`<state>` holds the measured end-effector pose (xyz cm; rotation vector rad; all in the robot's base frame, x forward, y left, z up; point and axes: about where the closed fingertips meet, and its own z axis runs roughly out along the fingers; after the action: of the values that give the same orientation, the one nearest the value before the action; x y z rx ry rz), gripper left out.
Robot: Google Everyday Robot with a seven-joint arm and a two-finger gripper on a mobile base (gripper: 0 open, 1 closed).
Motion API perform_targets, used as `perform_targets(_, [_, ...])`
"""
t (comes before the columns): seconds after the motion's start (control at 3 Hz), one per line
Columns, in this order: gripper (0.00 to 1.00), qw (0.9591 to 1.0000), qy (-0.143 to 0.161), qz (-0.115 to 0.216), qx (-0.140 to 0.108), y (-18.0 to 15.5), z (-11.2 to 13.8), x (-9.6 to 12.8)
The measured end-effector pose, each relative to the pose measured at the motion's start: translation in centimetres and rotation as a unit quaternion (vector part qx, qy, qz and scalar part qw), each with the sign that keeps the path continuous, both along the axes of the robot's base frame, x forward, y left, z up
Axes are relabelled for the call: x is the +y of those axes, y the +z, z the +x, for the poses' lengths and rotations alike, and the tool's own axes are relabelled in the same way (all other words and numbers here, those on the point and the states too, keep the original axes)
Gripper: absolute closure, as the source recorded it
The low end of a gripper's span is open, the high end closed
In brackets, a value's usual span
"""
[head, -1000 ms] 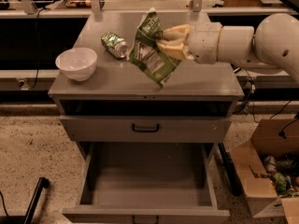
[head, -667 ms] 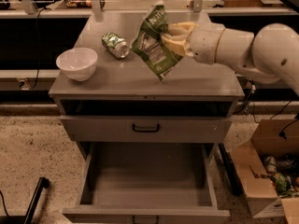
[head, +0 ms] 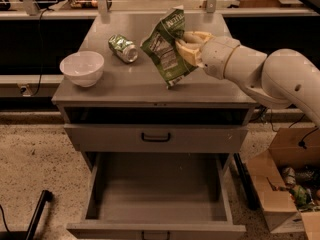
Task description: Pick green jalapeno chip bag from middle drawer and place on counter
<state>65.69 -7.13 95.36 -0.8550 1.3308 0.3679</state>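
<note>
Speckled floor [head: 35, 154] spreads around a tall grey metal cabinet [head: 226, 174]. At the bottom front of the cabinet, the wide grey middle drawer [head: 155, 194] is pulled out, and its bare grey floor shows. A thin black pole [head: 37, 216] leans low down to the left of the cabinet. A brown cardboard box [head: 272, 184] with open flaps sits on the floor to the right of the cabinet.

Just above the open drawer, a shallower grey drawer [head: 100, 136] is pushed shut. It has a small dark handle in the middle. Over it is a dark gap under the cabinet top.

That top is the flat grey counter [head: 125, 86]. A round white bowl [head: 82, 66] stands on its left side. A big white robot arm [head: 265, 76] reaches in from the right of the cabinet. Its gripper [head: 184, 48] has tan fingers, and they are opening at the right edge of the crinkled green jalapeno chip bag [head: 165, 46]. The bag hangs tilted over the middle of the counter, with its white printed panel facing the front. Its bottom corner is low by the counter, but I cannot tell if it touches.

A small green-and-silver drink can [head: 123, 48] lies on its side just left of the bag, nearer the back of the cabinet. Behind the cabinet runs a long pale shelf [head: 45, 15] with metal posts.
</note>
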Motion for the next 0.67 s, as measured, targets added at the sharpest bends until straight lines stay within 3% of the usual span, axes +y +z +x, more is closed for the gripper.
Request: perform_targets(0.67, [0.05,1.0,0.004,0.0,0.0,0.05,-0.08,0.49])
